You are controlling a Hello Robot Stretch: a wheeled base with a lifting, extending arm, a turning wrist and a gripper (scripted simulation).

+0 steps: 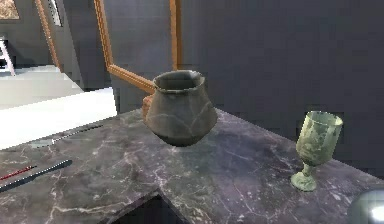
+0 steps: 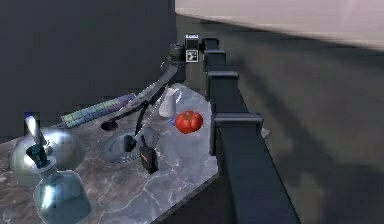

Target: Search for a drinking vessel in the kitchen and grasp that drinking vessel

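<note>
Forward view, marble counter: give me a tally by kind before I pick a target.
On the marble counter:
Green goblet: 1
Dark round pot: 1
Thin pencil-like sticks: 3, one dark stick, one red stick, one grey stick
Grey rounded thing at the bottom right corner: 1
Total: 6

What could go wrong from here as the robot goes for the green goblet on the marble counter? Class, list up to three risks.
1. The green goblet is tall on a narrow stem and stands near the edge of the counter: a nudge may topple it off.
2. The claw works among clutter, with a red fruit and a metal vessel nearby; reaching may knock them.
3. The dark pot could be taken for the target.
</note>
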